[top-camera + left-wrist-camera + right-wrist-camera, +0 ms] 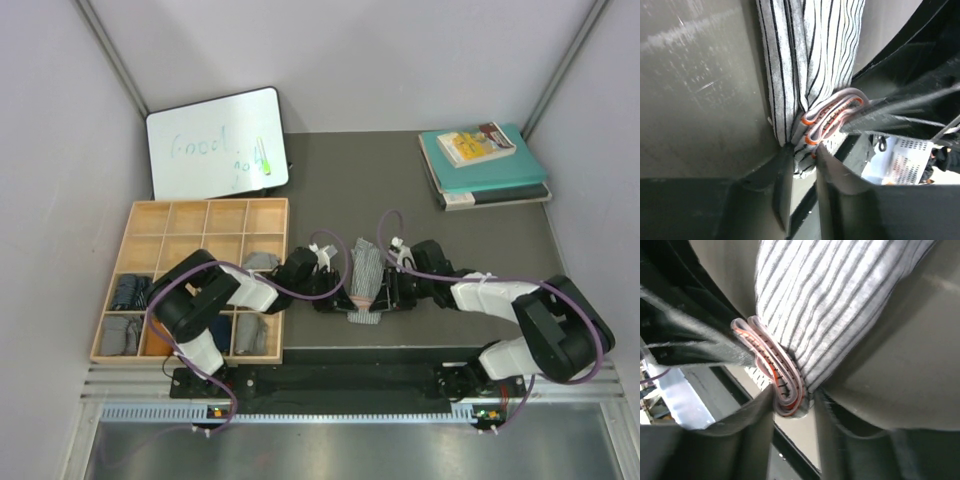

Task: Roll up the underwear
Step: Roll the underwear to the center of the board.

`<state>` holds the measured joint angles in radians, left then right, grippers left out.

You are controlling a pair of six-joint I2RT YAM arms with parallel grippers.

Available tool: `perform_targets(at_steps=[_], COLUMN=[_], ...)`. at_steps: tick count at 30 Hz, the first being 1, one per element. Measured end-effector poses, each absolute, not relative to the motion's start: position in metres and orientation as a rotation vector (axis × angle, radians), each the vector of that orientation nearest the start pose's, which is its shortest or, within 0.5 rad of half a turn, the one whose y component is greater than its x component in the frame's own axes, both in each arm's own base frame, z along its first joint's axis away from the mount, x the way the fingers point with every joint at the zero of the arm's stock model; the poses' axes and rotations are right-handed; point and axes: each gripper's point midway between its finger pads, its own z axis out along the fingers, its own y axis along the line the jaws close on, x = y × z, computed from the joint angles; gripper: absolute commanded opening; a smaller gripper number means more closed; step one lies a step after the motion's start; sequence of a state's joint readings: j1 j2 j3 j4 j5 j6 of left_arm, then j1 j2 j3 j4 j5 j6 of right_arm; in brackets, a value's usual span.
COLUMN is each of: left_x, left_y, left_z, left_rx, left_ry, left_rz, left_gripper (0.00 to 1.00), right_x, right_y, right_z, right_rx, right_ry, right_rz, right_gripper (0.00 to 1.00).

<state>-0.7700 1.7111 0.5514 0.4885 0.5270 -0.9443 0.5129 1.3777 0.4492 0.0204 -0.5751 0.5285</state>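
Striped underwear (366, 268) lies on the tabletop (480, 245), just right of the wooden tray (205, 203). The left gripper (800, 150) and right gripper (795, 396) each pinch its near waistband (832, 112). The roll looks only at its start; next, turn that edge over evenly.

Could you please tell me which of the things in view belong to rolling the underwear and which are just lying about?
Job in hand: grey-and-white striped cloth underwear, orange-trimmed waistband; left fingers and right fingers, both pinching that waistband.
Lying about: white whiteboard with green writing; stack of teal books; wooden compartment tray holding bundled cloth.
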Motion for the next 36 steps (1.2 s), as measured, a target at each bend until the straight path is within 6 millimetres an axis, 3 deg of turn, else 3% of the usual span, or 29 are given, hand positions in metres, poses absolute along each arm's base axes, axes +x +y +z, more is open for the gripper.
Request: perform_targets(at_steps=[1,3,4,9,19,26,29,32,33,34,36], left_x=[0.175,0.174,0.173,0.172,0.169,0.169,0.17,0.174,0.174,0.175,0.174], left_y=[-0.334,-0.334,-0.336,-0.338,-0.335,-0.333,-0.333,-0.332,-0.332,-0.332,-0.333], left_z=[0.026,0.027,0.031,0.042,0.042,0.038,0.035,0.027,0.026,0.025,0.024], left_rx=[0.105,0.108,0.112,0.161,0.199,0.216,0.222,0.211,0.203,0.198,0.203], left_ry=[2.596,2.594,2.585,2.539,2.524,2.508,2.496,2.494,2.495,2.495,2.495], left_rz=[-1.398,-1.414,-1.432,-1.462,-1.459,-1.447,-1.443,-1.414,-1.415,-1.417,-1.425], left_gripper=[0.42,0.64,0.67,0.71,0.68,0.58,0.44,0.22,0.09,0.01,0.0], right_x=[0.175,0.175,0.175,0.176,0.177,0.175,0.174,0.174,0.173,0.173,0.173], right_y=[0.227,0.226,0.226,0.224,0.227,0.232,0.235,0.238,0.238,0.238,0.238], right_z=[0.023,0.021,0.02,0.019,0.017,0.017,0.017,0.017,0.017,0.017,0.018], right_rx=[-0.24,-0.238,-0.231,-0.199,-0.1,-0.057,-0.044,-0.049,-0.048,-0.048,-0.051], right_ry=[2.631,2.633,2.638,2.664,2.818,2.867,2.877,2.884,2.886,2.886,2.884], right_rz=[1.109,1.099,1.096,1.078,1.061,1.16,1.216,1.246,1.252,1.253,1.255], right_gripper=[0.17,0.1,0.08,0.0,0.0,0.0,0.0,0.0,0.01,0.02,0.19])
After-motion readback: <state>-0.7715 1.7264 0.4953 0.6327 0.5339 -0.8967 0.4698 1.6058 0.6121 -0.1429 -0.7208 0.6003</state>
